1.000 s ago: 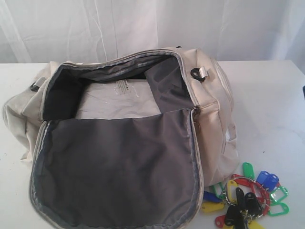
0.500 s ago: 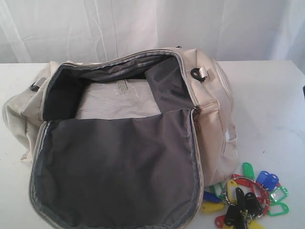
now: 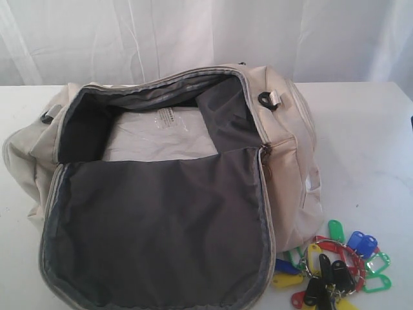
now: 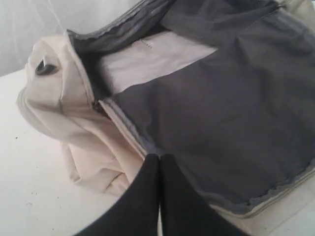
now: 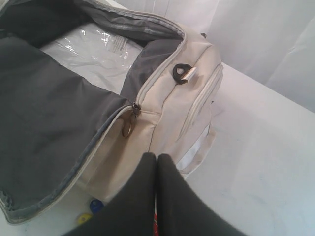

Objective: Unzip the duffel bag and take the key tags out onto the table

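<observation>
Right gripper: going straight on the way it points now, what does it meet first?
Probably the cream end panel of the duffel bag, just beyond the right gripper; depth is unclear.

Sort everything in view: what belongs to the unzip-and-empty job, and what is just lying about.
Belongs to the job:
duffel bag, unzipped, flap folded open
key tags, lying beside the bag
table
left end effector and right end effector, both shut

Just there:
plastic-wrapped packet inside the bag
white curtain behind
</observation>
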